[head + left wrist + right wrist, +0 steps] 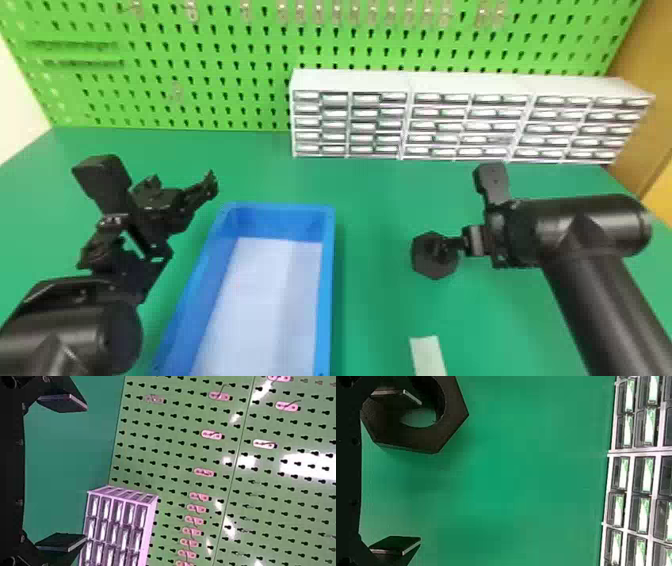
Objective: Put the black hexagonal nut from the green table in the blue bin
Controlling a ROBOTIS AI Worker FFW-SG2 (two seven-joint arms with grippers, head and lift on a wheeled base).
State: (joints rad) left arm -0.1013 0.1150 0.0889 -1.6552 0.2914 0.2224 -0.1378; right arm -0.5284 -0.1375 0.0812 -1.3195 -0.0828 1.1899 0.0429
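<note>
The black hexagonal nut (431,270) lies on the green table (375,195), right of the blue bin (327,280). At the nut's right side is my right gripper (482,240), one finger overlapping its hole. In the right wrist view that finger crosses the nut (455,411), the other stands well apart, and the right gripper (413,471) is open; whether the finger is inside the hole or above it I cannot tell. My left gripper (152,212) is parked left of the bin's far end; in the left wrist view the left gripper (85,473) is open and holds nothing.
White drawer units (410,120) stand along the table's back right, before a green pegboard (200,60) with hooks. A pale strip (428,355) lies on the table nearer than the nut. White lining (265,305) covers the bin's floor.
</note>
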